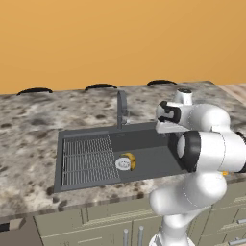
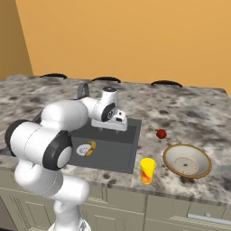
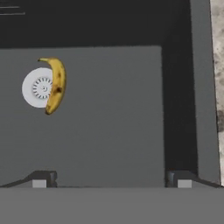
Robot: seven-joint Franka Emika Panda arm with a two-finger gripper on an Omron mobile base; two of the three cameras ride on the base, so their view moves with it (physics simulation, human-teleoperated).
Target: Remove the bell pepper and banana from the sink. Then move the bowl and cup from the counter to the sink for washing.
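Now: jaws wide over sink, banana on drain

Left base view: my arm blocks the right part of the sink (image 1: 86, 158). Banana (image 1: 130, 161) lies on the basin floor, curled against the right edge of the white drain (image 1: 123, 164), just right of the ribbed drainer (image 1: 89, 161). Faucet (image 1: 122, 109) stands at the back rim. My hand hangs over the basin's right half; fingers hidden by my own arm here.

Right base view: my gripper (image 2: 119, 124) hovers above the basin, holding nothing. Banana (image 2: 91, 148) touches the drain (image 2: 84, 150). Bell pepper (image 2: 161, 133) sits on the counter (image 2: 189, 113), right of the sink (image 2: 117, 153), out of the basin. Cup (image 2: 147, 170) stands upright on the counter near the front edge, just beside the sink's right rim. Bowl (image 2: 187, 161) sits right of the cup, close but apart.

Hand view: my fingertips (image 3: 39, 180) stand wide apart, empty, over bare basin floor. Banana (image 3: 56, 84) overlaps the drain (image 3: 37, 87), well away from both tips.
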